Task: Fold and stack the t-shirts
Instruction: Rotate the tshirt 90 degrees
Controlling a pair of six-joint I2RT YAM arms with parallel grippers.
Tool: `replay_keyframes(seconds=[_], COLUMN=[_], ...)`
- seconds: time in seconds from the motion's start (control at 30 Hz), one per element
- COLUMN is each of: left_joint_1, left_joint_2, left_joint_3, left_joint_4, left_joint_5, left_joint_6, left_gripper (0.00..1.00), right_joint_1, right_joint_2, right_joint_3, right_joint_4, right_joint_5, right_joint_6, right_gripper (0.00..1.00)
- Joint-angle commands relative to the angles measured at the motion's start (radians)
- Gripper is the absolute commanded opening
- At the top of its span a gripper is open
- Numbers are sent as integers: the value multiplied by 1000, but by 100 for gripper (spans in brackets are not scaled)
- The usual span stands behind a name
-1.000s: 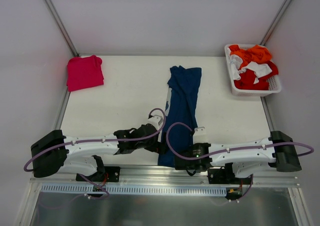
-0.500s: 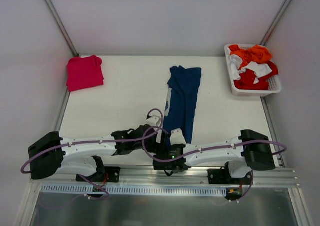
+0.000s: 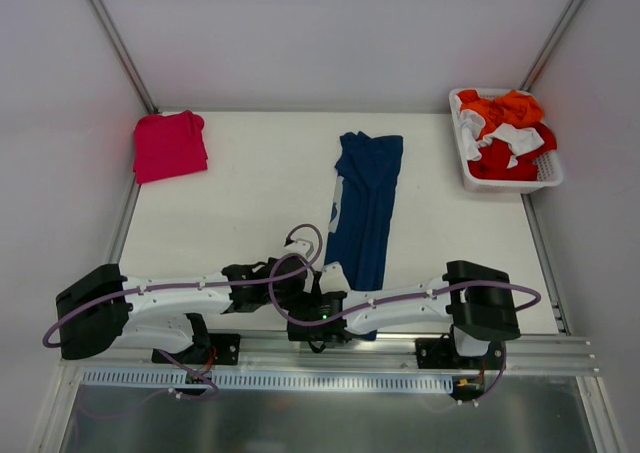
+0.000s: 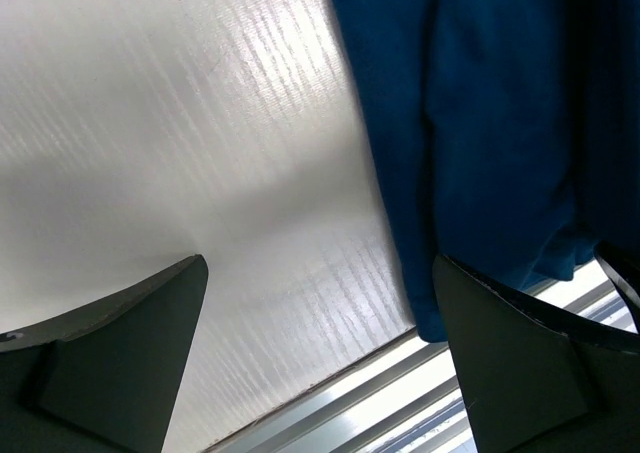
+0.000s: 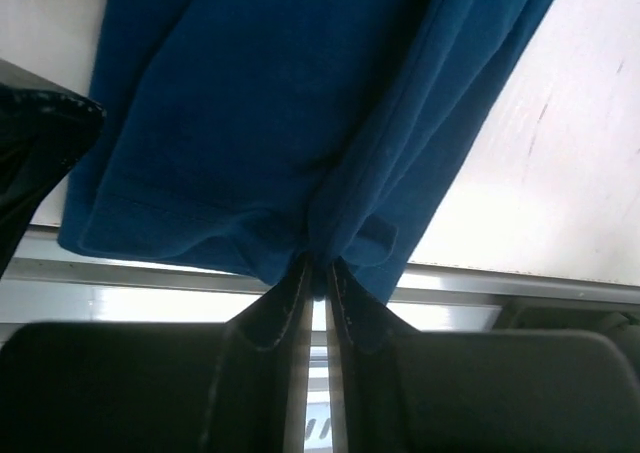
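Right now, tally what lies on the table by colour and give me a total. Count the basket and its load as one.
blue t-shirt: 1
pink-red t-shirt: 1
white basket of clothes: 1
Total: 3

The table is a white, ribbed work surface; the left wrist view shows this ribbing close up.

A white plastic basket sits on the table's far right corner. It holds crumpled orange cloth, white cloth and red cloth.

An aluminium rail runs along the table's near edge and also appears in the right wrist view.

Plain white panels enclose the table at the rear and both sides, with a metal strut rising from its far left corner.
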Motion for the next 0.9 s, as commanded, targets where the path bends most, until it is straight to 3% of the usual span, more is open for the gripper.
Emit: replay_keyframes(seconds=[0.0, 0.33, 0.6, 0.7, 0.77, 0.8, 0.87], left_joint_1=[-7, -6, -7, -7, -7, -6, -7], left_joint_2=[5, 36, 46, 56, 56, 60, 65], left_joint_3=[29, 39, 36, 39, 41, 42, 47], left_joint_4=[72, 72, 75, 74, 74, 74, 74], left_joint_5=[15, 9, 7, 5, 4, 4, 7], left_joint_6=[4, -7, -7, -4, -2, -1, 1], left_gripper=[99, 99, 99, 99, 99, 99, 99], right_joint_1=[13, 27, 35, 44, 47, 49, 53], right_joint_2=[-3, -119, -111, -111, -116, -119, -126], right_joint_3=[32, 17, 45, 52, 51, 51, 49], right_joint_4=[139, 234, 254, 243, 231, 226, 214], right_joint_5=[-29, 20, 13, 13, 17, 25, 29], right_joint_6=[-121, -195, -224, -221, -215, -209, -201], right_gripper=[12, 15, 19, 26, 36, 47, 52])
